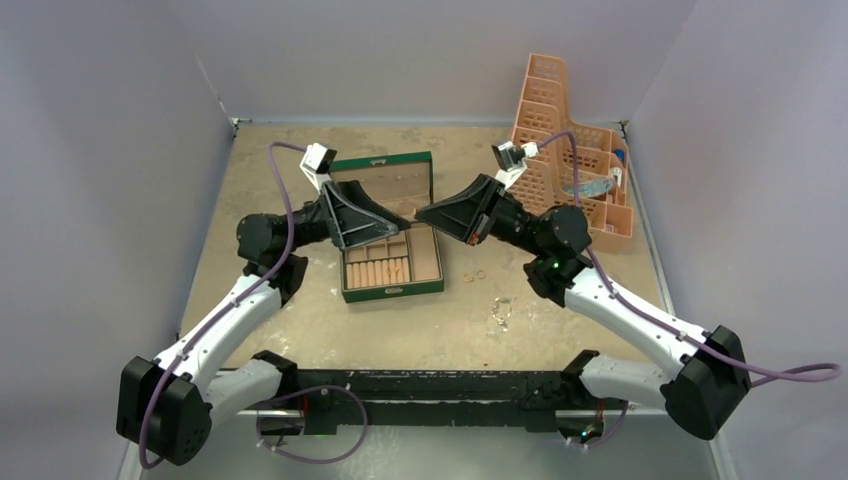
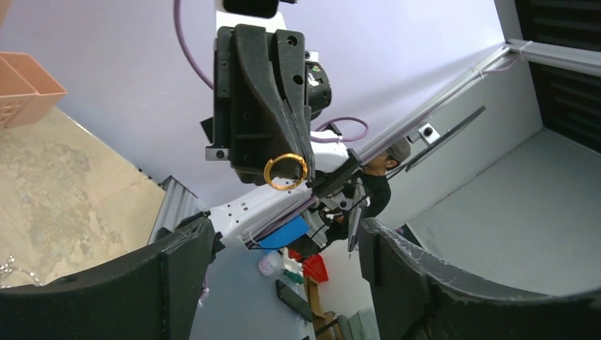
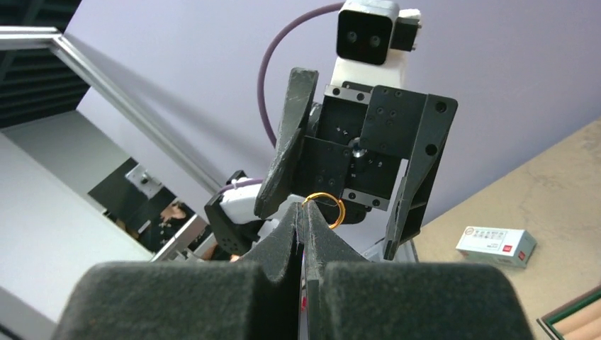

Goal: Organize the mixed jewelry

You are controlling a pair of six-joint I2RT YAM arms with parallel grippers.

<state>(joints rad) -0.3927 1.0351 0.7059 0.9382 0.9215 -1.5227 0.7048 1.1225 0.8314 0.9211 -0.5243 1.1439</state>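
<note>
A gold-orange ring is pinched by its rim in my right gripper, which is shut on it in the air above the green box with beige lining. My left gripper stands open and faces that ring, its fingers on either side of it without touching. In the top view the two grippers meet tip to tip, left and right. Two more small rings and a silvery chain piece lie on the table right of the box.
The box's open lid stands at its far side. A peach plastic basket sits at the back right. A small white carton lies on the table. Purple-grey walls close in on three sides.
</note>
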